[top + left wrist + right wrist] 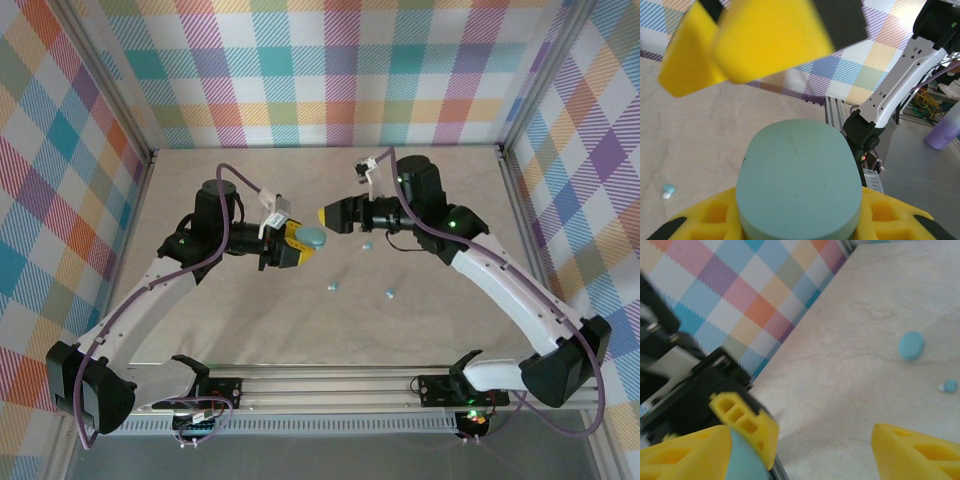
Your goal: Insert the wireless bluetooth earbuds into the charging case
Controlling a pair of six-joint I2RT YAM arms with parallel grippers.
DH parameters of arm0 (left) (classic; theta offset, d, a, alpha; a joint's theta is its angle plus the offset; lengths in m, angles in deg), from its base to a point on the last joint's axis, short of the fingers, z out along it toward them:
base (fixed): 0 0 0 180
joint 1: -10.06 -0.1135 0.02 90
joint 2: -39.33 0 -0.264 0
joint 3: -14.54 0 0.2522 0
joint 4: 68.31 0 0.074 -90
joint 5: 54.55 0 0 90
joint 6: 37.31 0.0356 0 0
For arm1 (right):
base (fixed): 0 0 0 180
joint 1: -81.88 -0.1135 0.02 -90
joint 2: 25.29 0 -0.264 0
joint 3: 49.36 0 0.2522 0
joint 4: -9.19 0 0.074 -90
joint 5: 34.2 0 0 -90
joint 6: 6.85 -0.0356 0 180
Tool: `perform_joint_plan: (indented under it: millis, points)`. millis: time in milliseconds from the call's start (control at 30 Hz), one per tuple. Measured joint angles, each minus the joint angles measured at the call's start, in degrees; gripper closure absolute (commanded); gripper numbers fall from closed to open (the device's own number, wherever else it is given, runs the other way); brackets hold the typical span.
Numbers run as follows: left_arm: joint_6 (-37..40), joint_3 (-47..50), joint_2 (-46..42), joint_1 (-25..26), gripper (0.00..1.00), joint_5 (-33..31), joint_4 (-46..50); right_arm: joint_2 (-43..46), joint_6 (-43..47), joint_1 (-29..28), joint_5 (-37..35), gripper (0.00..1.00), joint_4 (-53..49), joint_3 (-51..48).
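- Clenched on the charging case (312, 237): the jaws of the left gripper (298, 246), one yellow pad on each side, with the case lifted clear of the table (250, 320).
- From the left wrist, a smooth, matte, grey-teal oval pebble, seated low between the yellow fingers (890, 214).
- Just right of the case and pointing at it: the right gripper (326, 214), jaws released and spread wide. Nothing between them, and one yellow fingertip close beside the case's edge.
- Right of the case and nearer the arm bases, loose on the table: three earbuds (366, 246) (332, 287) (390, 294). All well apart from each other and from the case.
- Tiny against the case: pale teal-blue nubs. Shown in both wrist views as a rounded teal body with a small white tip at one end, lying on its side on the pale marbled surface.
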Motion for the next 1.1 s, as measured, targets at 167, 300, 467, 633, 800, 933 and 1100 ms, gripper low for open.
perform_joint_plan:
  millis: [167, 300, 467, 633, 800, 933, 1100]
  points:
    - [-0.4, -0.1, 0.2, 0.0, 1.00, 0.0, 0.0, 5.7, 7.8, -0.9, 2.5, 0.23, -0.4, -3.0]
    - [-1.0, -0.3, 0.7, 0.0, 1.00, -0.1, 0.0, 7.3, 14.4, -4.1, 1.0, 0.19, -2.3, -3.4]
    - [-1.7, -0.3, 0.8, 0.0, 1.00, -0.2, 0.0, 5.2, 20.7, -7.6, -2.8, 0.17, -5.4, -3.3]
    - [-1.7, -0.3, 0.8, 0.0, 1.00, -0.2, 0.0, 1.0, 23.5, -9.0, -7.1, 0.18, -7.8, -2.2]
    - [-1.7, -0.3, 0.9, -0.4, 1.00, -1.1, -0.4, 0.1, 23.2, -9.1, -9.1, 0.19, -8.2, -0.8]
    - [-1.7, -0.3, 0.9, -0.5, 1.00, -1.5, -0.5, 0.1, 22.8, -9.2, -9.7, 0.20, -8.3, -0.8]
    - [-1.7, -0.3, 0.9, -0.5, 1.00, -1.7, -1.6, 0.1, 21.5, -9.3, -10.3, 0.21, -8.9, 0.1]
